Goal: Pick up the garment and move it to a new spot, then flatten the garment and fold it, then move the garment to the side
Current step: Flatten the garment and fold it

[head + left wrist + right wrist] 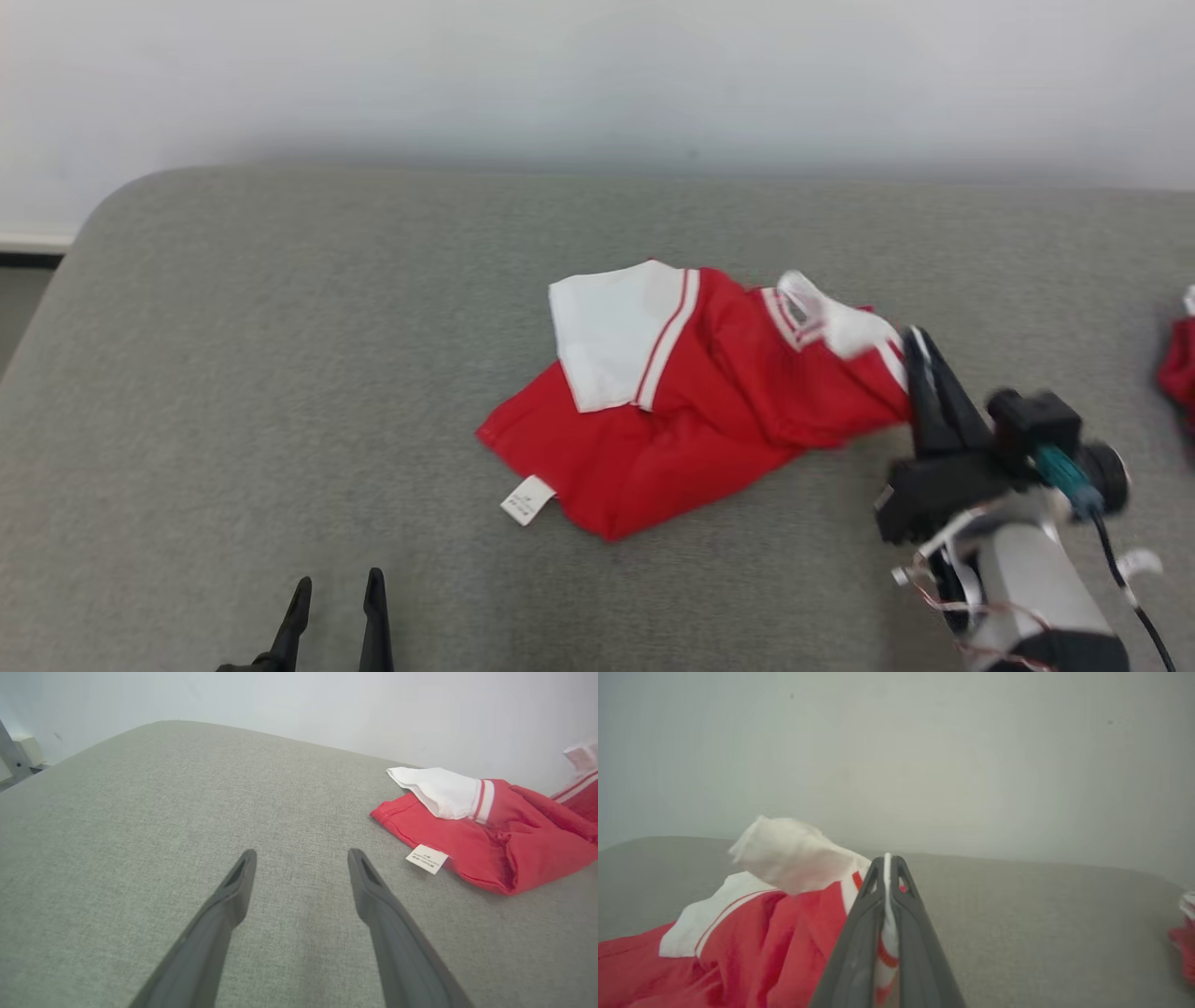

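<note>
My right gripper is clamped on the striped right end of the red-and-white garment, which sprawls mid-cushion, its long axis running leftward from my closed fingers. My left gripper, fingers spread, hovers well apart. One garment; one other red cloth at far right.

A grey, cloth-covered counter with a rounded far-left corner spreads across the head view, its far edge close to a plain white wall. At the counter's right edge lies a bunched red cloth with a bit of white at its top, partly out of view. Past the left corner, a dark skirting strip runs under the wall above a grey floor. The left wrist view shows a pale box beside a slanting grey metal bar.
</note>
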